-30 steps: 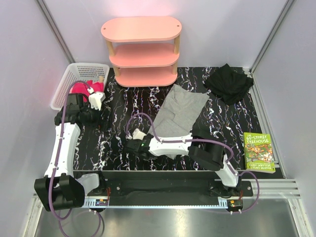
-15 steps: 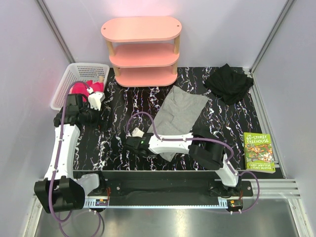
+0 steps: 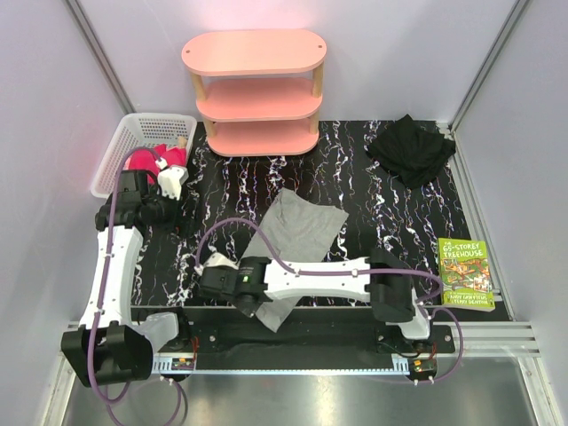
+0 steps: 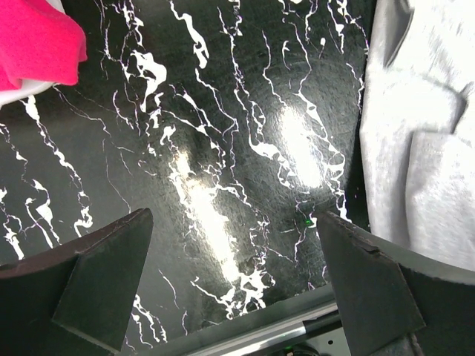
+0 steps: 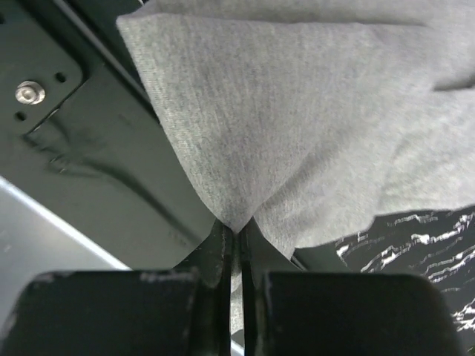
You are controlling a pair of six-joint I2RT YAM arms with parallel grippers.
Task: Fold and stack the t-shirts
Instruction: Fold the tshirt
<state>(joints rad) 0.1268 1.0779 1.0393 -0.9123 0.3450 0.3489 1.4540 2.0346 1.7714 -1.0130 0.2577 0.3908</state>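
The right gripper (image 5: pixel 236 231), clamped on an edge of the grey t-shirt (image 3: pixel 300 229), has dragged it nearer and leftward. The left gripper (image 4: pixel 231 241) gapes wide, empty.

Tabletop (image 3: pixel 377 209) lies open between grey t-shirt (image 3: pixel 302 229) and black t-shirt (image 3: pixel 411 149); pink shelf (image 3: pixel 255 53) stands behind

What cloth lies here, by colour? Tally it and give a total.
Grey shirt: 1
Black bundle: 1
Pink bundle: 1
Total: 3
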